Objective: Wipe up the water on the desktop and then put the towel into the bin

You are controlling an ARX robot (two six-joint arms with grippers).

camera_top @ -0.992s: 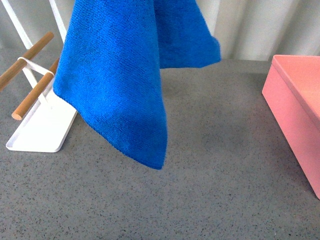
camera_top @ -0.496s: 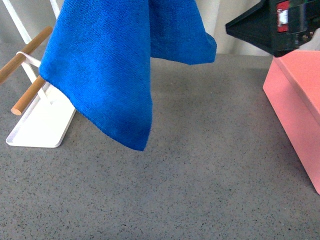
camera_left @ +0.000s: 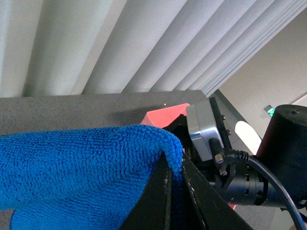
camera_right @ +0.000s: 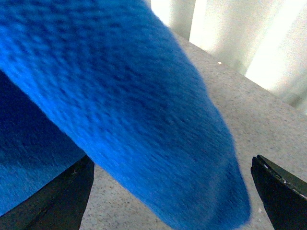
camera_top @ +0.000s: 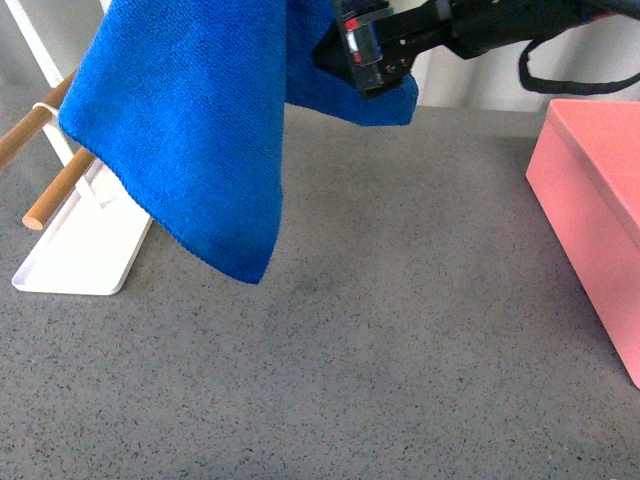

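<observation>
A large royal-blue microfibre towel [camera_top: 190, 130] hangs in the air over the left part of the dark-grey, stone-speckled bench [camera_top: 400, 340]. Its lowest corner points down and seems to hang clear of the surface, in front of a flat white tray [camera_top: 80, 262] that carries two wooden rods [camera_top: 60, 190]. The towel is held from above. The left end effector [camera_left: 173, 172] is out of the front view, but its own camera shows its two black fingers drawn narrow and pinching a fold of the cloth's top edge, so the rest drapes freely below. The black right arm [camera_top: 470, 25] stretches in from the upper right, level with the towel's far flap. The right end effector [camera_right: 172, 191] is spread wide, one dark finger [camera_right: 62, 196] on each side of a hanging blue corner, and as far as I can tell neither touches it. To my eye it is lined up for a second hold, which would let the cloth be opened out flat for wiping instead of dragged in a bunch. The salmon-pink rectangular bin [camera_top: 590, 220] stands at the right edge of the bench, well apart from the towel, and I take it to be for the last step. I can make out no puddle or sheen on the grey surface, so I cannot say where the water is, and I judge that the wiping has not yet begun. Pale pleated curtains [camera_left: 120, 43] close off the back.
</observation>
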